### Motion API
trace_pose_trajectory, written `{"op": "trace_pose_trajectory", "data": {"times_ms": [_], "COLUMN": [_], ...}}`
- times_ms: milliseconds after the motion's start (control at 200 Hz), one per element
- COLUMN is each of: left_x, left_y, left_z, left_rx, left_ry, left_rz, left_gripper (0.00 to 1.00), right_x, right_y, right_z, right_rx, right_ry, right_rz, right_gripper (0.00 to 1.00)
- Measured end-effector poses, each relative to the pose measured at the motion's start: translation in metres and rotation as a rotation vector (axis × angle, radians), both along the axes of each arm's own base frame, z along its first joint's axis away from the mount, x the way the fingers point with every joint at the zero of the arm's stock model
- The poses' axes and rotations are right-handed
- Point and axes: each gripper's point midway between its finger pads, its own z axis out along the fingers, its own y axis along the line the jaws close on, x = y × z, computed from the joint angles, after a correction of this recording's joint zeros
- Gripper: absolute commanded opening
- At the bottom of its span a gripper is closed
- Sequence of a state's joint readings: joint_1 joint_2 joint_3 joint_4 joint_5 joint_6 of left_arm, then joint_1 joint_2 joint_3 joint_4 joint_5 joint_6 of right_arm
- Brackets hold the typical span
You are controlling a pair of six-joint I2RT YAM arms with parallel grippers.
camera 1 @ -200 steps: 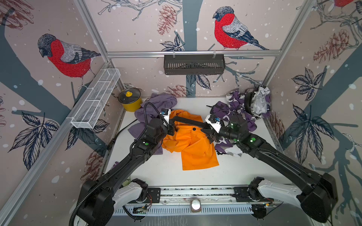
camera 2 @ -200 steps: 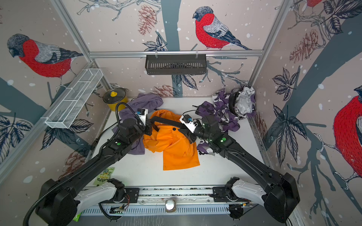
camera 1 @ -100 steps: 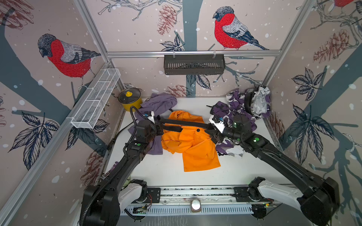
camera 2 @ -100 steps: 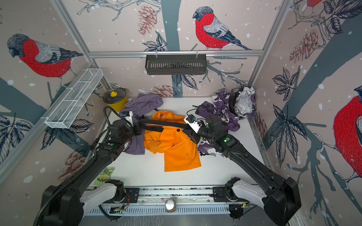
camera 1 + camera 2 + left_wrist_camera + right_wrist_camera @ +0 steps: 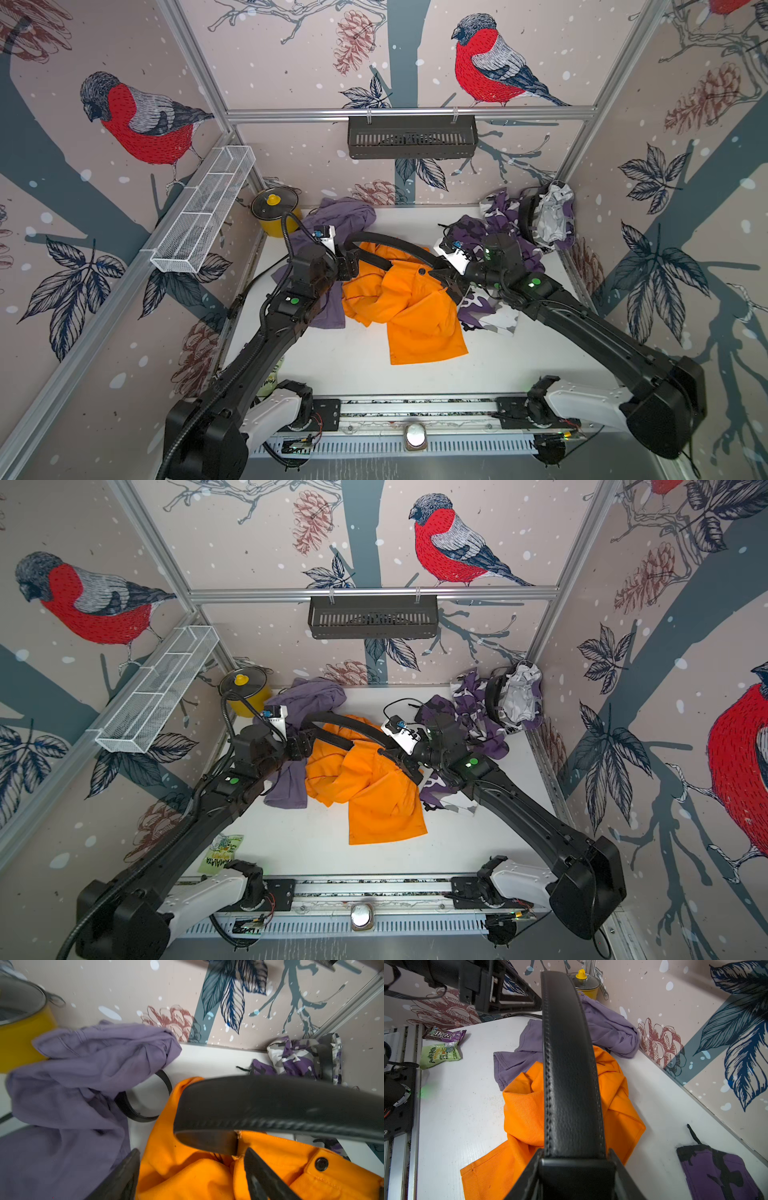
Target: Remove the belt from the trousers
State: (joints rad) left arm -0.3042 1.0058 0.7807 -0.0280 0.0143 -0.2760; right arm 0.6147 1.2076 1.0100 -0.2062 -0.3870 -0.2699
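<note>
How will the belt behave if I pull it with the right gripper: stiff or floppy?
Likely springy rather than floppy: the belt holds a raised arc over the trousers. With only the right gripper clamping it and the left gripper open, its free end may swing. Its smooth face should slide, though the trousers may drag along.

We see bullfinch wallpaper (image 5: 490, 62), a white tabletop (image 5: 353, 370), a black rack (image 5: 411, 137) beyond the left gripper (image 5: 355, 264), and a white wire shelf (image 5: 203, 208) to its left.
</note>
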Motion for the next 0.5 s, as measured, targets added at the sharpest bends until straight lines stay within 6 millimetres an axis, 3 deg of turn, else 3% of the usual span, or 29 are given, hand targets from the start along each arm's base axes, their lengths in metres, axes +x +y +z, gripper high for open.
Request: {"op": "trace_pose_trajectory", "data": {"times_ms": [120, 240, 390, 500], "left_x": [-0.011, -0.022, -0.051, -0.063], "left_y": [-0.003, -0.045, -0.111, -0.136], "left_z": [0.033, 0.053, 0.049, 0.043], "left_rx": [0.049, 0.151, 0.339, 0.466], "left_ry": [-0.107, -0.186, -0.277, -0.343], "left_rz": [-0.017, -0.160, -0.411, -0.522], "left_gripper": [0.94, 0.96, 0.96, 0.96], "right_x": [-0.001, -0.002, -0.003, -0.004], "right_y": [0.002, 0.003, 0.003, 0.003], "right_z": [0.001, 0.000, -0.001, -0.002], "right_rx": [-0.015, -0.023, -0.028, -0.032], "right_ry": [-0.004, -0.003, 0.003, 0.002], "right_rz": [0.013, 0.017, 0.018, 0.016], "right_gripper": [0.01, 0.01, 0.01, 0.01]}}
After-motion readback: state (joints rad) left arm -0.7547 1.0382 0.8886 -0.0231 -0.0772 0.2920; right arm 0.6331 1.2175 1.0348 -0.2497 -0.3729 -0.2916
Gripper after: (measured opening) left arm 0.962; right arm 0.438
